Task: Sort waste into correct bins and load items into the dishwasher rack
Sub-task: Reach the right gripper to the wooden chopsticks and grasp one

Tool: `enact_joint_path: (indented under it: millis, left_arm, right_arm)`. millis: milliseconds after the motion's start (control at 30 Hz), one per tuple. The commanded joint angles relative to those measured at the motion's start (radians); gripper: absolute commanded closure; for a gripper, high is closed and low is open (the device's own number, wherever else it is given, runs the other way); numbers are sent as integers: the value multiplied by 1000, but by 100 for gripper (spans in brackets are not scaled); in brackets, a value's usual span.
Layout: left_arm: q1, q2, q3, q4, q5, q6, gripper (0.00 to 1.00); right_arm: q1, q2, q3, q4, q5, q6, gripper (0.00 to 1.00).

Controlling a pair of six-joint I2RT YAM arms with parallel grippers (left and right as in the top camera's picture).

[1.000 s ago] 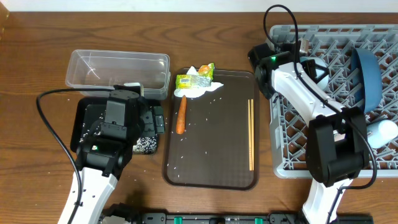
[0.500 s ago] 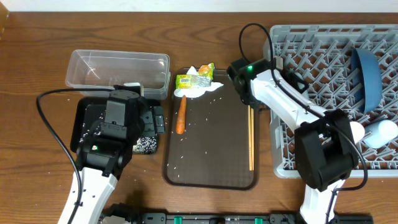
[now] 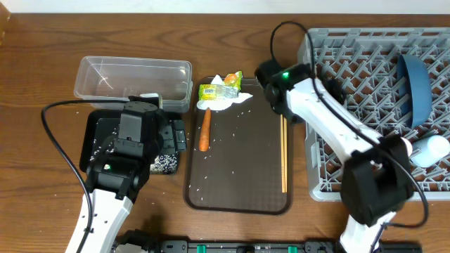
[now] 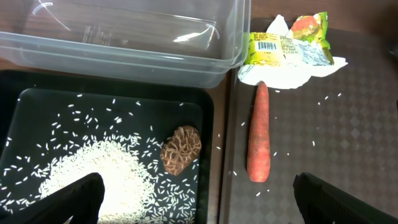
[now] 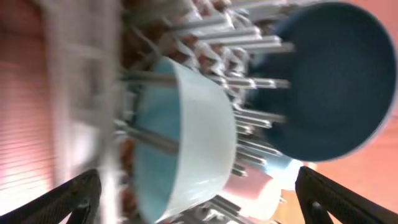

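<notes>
My left gripper (image 4: 199, 200) hangs open over the right edge of the black tray (image 4: 211, 124), which holds a pile of rice (image 4: 99, 180) and the brown food lump (image 4: 181, 149). The orange carrot (image 4: 259, 142) lies just right of it. Wrapper (image 3: 219, 89) and white tissue (image 3: 226, 102) lie beyond the carrot. My right gripper (image 5: 199, 200) is open and faces the dishwasher rack (image 3: 373, 42) from its left side. A light blue cup (image 5: 186, 137) rests among the pegs, free of the fingers. The dark blue dish (image 5: 329, 81) and a pink cup (image 5: 249, 183) stand behind. Chopsticks (image 3: 283, 151) lie below the right arm.
The clear tub (image 3: 133, 81) stands behind the black tray. The dark brown serving tray (image 3: 239, 176) in the middle carries scattered rice grains, the carrot, wrapper, tissue and chopsticks. A white bowl (image 3: 430, 149) sits at the rack's right edge. The right arm crosses the rack's left half.
My right gripper has gone from shut to open and drawn back left from inside the rack to its left edge. The left arm has not moved.
</notes>
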Motion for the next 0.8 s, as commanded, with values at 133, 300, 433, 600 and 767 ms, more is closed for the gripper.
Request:
enact_joint_path:
  millis: [133,300,433,600,767]
  left_arm:
    - [5,2,20,-1,-2,2,2]
    - [5,2,20,-1,-2,2,2]
    - [5,2,20,-1,-2,2,2]
    - [5,2,20,-1,-2,2,2]
    - [5,2,20,-1,-2,2,2]
  right_arm:
    - [14,-156,61,122,-571,-145,10]
    - [16,-140,39,190,-960,-147,50]
    - [42,-88,3,254,-986,-82,64]
    - [68,-11,-11,211,-897,38,66]
    - [62,45,-26,124,-805,126,57]
